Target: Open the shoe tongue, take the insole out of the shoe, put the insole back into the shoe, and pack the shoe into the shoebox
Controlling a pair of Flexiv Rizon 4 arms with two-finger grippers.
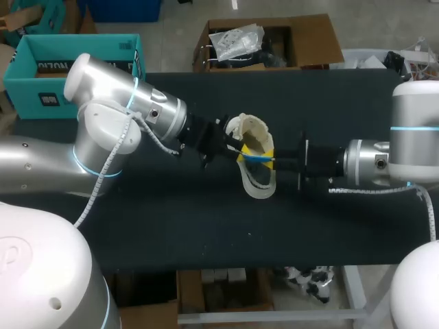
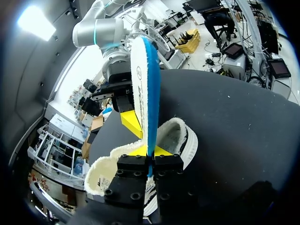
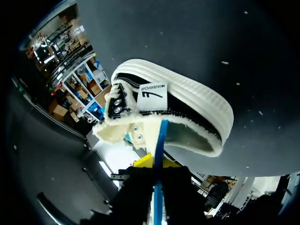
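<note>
Near the middle of the dark counter (image 1: pixel 171 226) rests the fleece-lined shoe (image 1: pixel 254 127), with the blue-and-white insole (image 1: pixel 257 157) held on edge just over its opening. The left jaws, coming in from the shoe's 9 o'clock, are drawn narrow and pinch one end of the upright insole (image 2: pixel 145 79) between their yellow fingertips (image 2: pixel 162 151), with the shoe (image 2: pixel 180 136) lying under them. The right jaws come in from 3 o'clock, likewise narrow, gripping the insole's blue edge (image 3: pixel 161 136) between their fingertips (image 3: pixel 143 161), close to the shoe (image 3: pixel 187 105).
</note>
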